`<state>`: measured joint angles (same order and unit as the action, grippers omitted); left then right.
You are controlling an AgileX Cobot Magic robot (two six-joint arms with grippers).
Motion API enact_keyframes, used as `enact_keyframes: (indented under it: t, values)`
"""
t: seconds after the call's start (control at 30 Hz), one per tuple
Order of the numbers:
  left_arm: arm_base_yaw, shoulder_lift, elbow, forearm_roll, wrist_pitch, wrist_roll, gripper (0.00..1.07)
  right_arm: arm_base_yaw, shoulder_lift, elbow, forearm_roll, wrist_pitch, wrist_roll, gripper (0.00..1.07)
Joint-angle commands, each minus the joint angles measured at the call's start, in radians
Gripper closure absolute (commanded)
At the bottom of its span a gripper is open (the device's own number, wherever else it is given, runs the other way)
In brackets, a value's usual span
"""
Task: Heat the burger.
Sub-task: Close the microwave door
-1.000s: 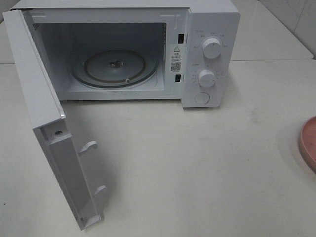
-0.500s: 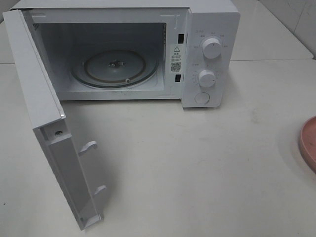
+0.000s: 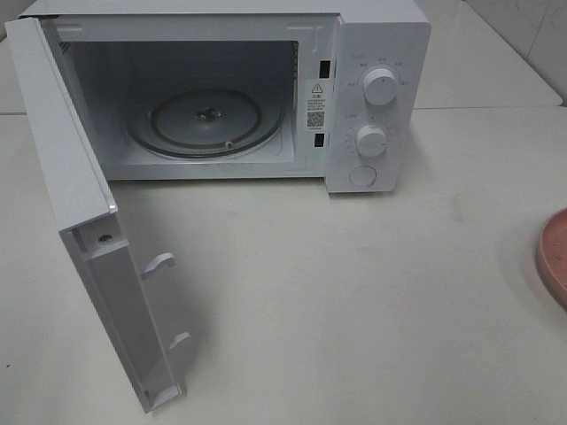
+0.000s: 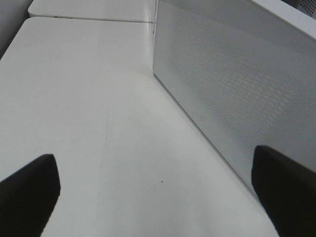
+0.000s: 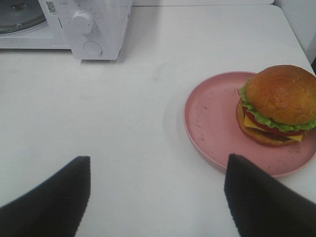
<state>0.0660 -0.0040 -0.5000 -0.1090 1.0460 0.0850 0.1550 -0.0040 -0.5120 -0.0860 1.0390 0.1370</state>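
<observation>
The burger (image 5: 277, 103), with a golden-brown bun, green lettuce and yellow cheese, sits on a round pink plate (image 5: 212, 123) in the right wrist view. My right gripper (image 5: 157, 197) is open above the bare table, short of the plate, nothing between its fingers. In the exterior high view only the plate's rim (image 3: 551, 257) shows at the right edge; the burger is out of view there. The white microwave (image 3: 372, 53) stands at the back with its door (image 3: 80, 204) swung wide open and the glass turntable (image 3: 205, 119) bare. My left gripper (image 4: 158, 197) is open beside the door's outer face (image 4: 232, 94).
Two white knobs (image 3: 380, 86) and a round button (image 3: 362, 175) are on the microwave's right panel. The open door juts forward over the left part of the white table (image 3: 337, 301). A table seam runs behind the microwave.
</observation>
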Motion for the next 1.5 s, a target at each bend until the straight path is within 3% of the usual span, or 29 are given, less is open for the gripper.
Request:
enact_keyframes:
  t: [0.03, 0.3, 0.4, 0.47, 0.57, 0.6, 0.63, 0.67, 0.7, 0.73, 0.83, 0.97, 1.0, 1.03, 1.1, 1.2, 1.43, 1.5]
  values:
    - [0.001, -0.019, 0.003, -0.011, -0.01, -0.005, 0.09, -0.005, -0.027, 0.002, -0.006, 0.001, 0.0, 0.33]
    - [0.001, 0.038, -0.023, -0.074, -0.112, -0.005, 0.12, -0.005, -0.027, 0.002, -0.006, 0.001, 0.0, 0.33]
    - [0.001, 0.103, -0.023, -0.074, -0.166, -0.005, 0.19, -0.005, -0.027, 0.002, -0.006, 0.001, 0.0, 0.33]
    - [0.001, 0.198, -0.017, -0.076, -0.259, -0.005, 0.42, -0.005, -0.027, 0.002, -0.006, 0.001, 0.0, 0.33]
    - [0.001, 0.216, -0.012, -0.079, -0.288, -0.005, 0.49, -0.005, -0.027, 0.002, -0.006, 0.001, 0.0, 0.33]
    - [0.001, 0.261, 0.003, -0.096, -0.342, -0.005, 0.65, -0.005, -0.027, 0.002, -0.006, 0.001, 0.0, 0.33]
    - [0.001, 0.285, 0.013, -0.101, -0.373, -0.005, 0.75, -0.005, -0.027, 0.002, -0.006, 0.001, 0.0, 0.33]
    - [0.001, 0.285, 0.013, -0.101, -0.373, -0.005, 0.75, -0.005, -0.027, 0.002, -0.006, 0.001, 0.0, 0.33]
    - [0.001, 0.332, 0.035, -0.108, -0.429, -0.005, 0.96, -0.005, -0.027, 0.002, -0.006, 0.001, 0.0, 0.33]
    - [0.001, 0.387, 0.059, -0.109, -0.486, -0.001, 1.07, -0.005, -0.027, 0.002, -0.006, 0.001, 0.0, 0.33]
    - [0.001, 0.409, 0.07, -0.11, -0.513, 0.004, 1.07, -0.005, -0.027, 0.002, -0.006, 0.001, 0.0, 0.33]
    - [0.001, 0.531, 0.13, -0.149, -0.71, 0.068, 1.07, -0.005, -0.027, 0.002, -0.006, 0.001, 0.0, 0.33]
    - [0.001, 0.57, 0.159, -0.17, -0.807, 0.107, 1.07, -0.005, -0.027, 0.002, -0.006, 0.001, 0.0, 0.33]
    - [0.001, 0.57, 0.159, -0.17, -0.807, 0.107, 1.07, -0.005, -0.027, 0.002, -0.006, 0.001, 0.0, 0.33]
    - [0.001, 0.631, 0.207, -0.189, -0.986, 0.167, 1.07, -0.005, -0.027, 0.002, -0.006, 0.001, 0.0, 0.33]
    - [0.001, 0.702, 0.247, -0.187, -1.122, 0.191, 1.07, -0.005, -0.027, 0.002, -0.006, 0.001, 0.0, 0.33]
    - [-0.015, 0.84, 0.289, -0.146, -1.4, 0.177, 1.07, -0.005, -0.027, 0.002, -0.006, 0.001, 0.0, 0.33]
    - [-0.054, 0.919, 0.296, -0.057, -1.521, 0.159, 1.07, -0.005, -0.027, 0.002, -0.006, 0.001, 0.0, 0.33]
